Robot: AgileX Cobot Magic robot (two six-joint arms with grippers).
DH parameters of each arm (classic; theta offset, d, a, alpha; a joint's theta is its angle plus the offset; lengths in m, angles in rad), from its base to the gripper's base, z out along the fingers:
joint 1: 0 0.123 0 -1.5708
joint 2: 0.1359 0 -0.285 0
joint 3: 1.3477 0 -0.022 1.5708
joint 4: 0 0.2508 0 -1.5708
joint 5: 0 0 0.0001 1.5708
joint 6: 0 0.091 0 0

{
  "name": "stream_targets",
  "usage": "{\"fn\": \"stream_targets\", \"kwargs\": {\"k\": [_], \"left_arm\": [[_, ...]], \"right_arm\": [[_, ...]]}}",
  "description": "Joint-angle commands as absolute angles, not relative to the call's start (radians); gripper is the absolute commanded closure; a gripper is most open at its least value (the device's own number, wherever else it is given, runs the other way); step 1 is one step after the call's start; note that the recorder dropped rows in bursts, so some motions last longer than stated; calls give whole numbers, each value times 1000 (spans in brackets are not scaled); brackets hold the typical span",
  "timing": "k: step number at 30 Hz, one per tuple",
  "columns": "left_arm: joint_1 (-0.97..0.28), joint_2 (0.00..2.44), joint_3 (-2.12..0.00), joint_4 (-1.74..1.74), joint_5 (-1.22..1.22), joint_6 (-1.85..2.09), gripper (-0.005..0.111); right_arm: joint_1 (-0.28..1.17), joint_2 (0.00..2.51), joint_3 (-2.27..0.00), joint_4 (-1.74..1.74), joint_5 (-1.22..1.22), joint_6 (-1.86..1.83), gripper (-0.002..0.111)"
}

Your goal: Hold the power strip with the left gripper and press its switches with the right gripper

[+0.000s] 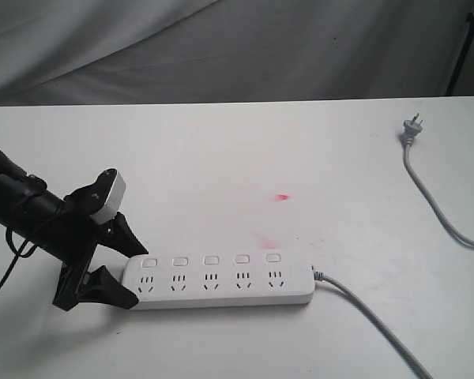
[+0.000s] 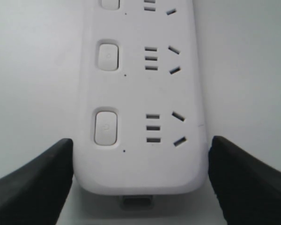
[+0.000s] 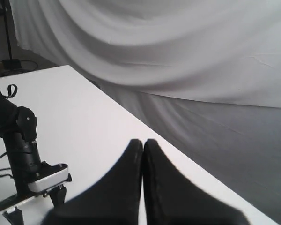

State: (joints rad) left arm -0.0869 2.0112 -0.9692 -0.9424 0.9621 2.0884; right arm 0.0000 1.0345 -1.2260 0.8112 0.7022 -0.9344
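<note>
The left arm [image 1: 24,213] is stretched low over the table [image 1: 221,150], slanting down toward its wrist. The left gripper [image 1: 140,276] is spread wide. One finger is laid against each long side of the power strip [image 1: 296,276], and the strip's near end is held between them. The strip is laid flat and runs straight away from that gripper. Five switches [image 1: 211,259] are counted in one row, with five sockets [image 1: 211,279] beside them, one apiece. One grey cable [image 1: 363,312] is led out of the end farthest from the gripper, and one plug [image 1: 411,126] is seen well apart from it. The right gripper [image 3: 143,143] is held over the table with its fingers pressed together and nothing between them.
</note>
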Motion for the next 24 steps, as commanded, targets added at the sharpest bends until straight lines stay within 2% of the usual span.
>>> {"fn": "stream_targets", "kwargs": {"k": [1,7,15,24], "left_arm": [[-93,2015,-970,-922,964,2094,56],[-93,2015,-970,-922,964,2094,56],[-93,2015,-970,-922,964,2094,56],[-93,2015,-970,-922,964,2094,56]], "right_arm": [[-2,1005,-1223,803,646,-724,108],[-2,978,-1223,680,609,-468,108],[-2,877,-1223,248,611,-80,108],[-2,786,-1203,133,612,-44,108]]}}
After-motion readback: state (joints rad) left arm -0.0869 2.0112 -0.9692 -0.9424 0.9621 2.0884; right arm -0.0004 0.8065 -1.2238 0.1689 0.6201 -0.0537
